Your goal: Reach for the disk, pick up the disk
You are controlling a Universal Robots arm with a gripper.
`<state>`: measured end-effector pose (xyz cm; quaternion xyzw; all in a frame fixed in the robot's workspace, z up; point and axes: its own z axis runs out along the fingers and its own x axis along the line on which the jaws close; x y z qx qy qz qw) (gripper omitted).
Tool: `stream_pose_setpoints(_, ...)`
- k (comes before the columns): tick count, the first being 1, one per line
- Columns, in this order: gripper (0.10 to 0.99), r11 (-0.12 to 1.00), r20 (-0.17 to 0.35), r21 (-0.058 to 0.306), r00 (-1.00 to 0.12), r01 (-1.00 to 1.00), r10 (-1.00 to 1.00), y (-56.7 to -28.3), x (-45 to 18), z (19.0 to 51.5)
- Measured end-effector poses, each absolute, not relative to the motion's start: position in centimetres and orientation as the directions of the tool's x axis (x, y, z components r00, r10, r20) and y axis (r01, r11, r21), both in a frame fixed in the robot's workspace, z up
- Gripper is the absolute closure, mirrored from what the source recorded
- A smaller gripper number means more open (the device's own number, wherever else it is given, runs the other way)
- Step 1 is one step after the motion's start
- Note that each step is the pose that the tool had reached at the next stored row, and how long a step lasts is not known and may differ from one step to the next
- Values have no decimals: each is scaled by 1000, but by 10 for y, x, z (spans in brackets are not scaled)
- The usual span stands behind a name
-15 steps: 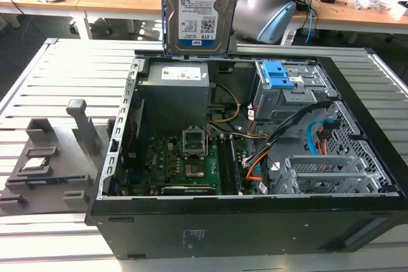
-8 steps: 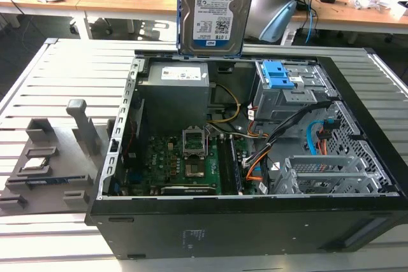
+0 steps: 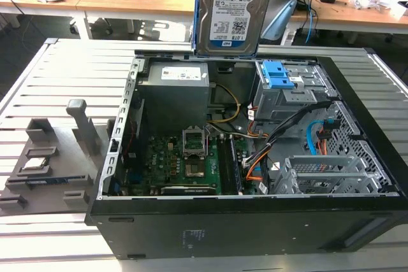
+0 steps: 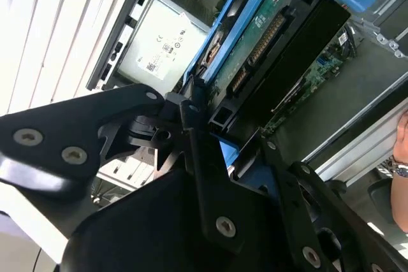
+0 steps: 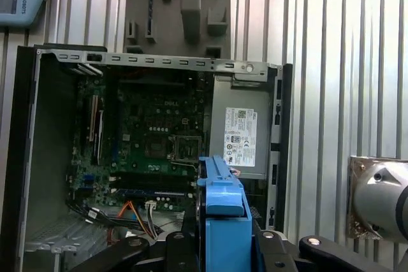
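Jaws clamped on the disk [image 3: 231, 14]; gripper [image 4: 220, 133] pointing down, holding it upright, clear above the open case [image 3: 255, 234], over the power supply [image 5: 241, 135].

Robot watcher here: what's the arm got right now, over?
Gripper shut on the disk. Disk held upright above the open computer case, label facing the exterior view. Nothing blocking it.

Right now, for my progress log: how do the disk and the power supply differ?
The disk hangs upright above the case, gripped by the claw; the power supply sits inside it. The disk is blue-framed; the power supply is a bare grey box. Both carry white labels.
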<state>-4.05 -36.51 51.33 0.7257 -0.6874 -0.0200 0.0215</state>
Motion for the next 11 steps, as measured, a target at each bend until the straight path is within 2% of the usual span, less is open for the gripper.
stream_pose_setpoints(11,718,-54,0,61,54,-997,-999,-365,-6,513)
